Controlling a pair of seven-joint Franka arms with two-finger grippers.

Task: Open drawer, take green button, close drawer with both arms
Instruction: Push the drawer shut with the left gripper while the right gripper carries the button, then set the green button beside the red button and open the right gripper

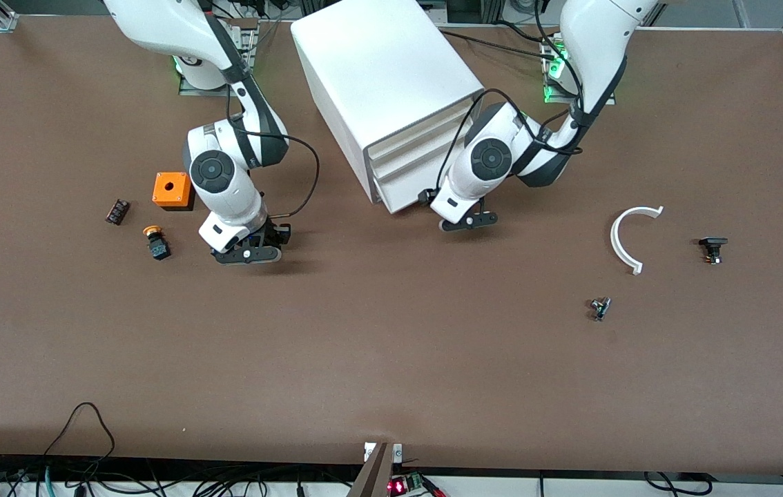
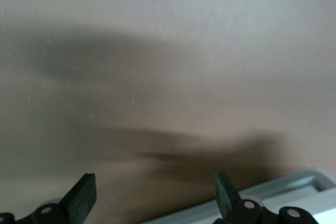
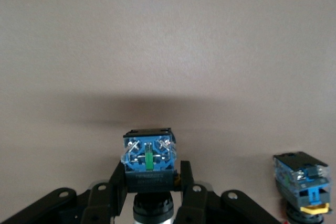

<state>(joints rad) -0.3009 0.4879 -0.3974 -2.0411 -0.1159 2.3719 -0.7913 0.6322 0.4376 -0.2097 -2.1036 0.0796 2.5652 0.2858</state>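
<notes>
Arms: glossy white shells; black joint bands; round dark caps
Cables: thin black loops along each forearm
Grippers: left gripper (image 1: 466, 222), right gripper (image 1: 248, 255); black, silver screws

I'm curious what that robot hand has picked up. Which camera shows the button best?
The right wrist view: the button sits close up, clamped in the right gripper. The front view shows that gripper but hides the button. The left wrist view shows none of it.

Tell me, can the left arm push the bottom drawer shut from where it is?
Probably yes: the left end effector hangs open right in front of the drawer, with nothing between them.
</notes>
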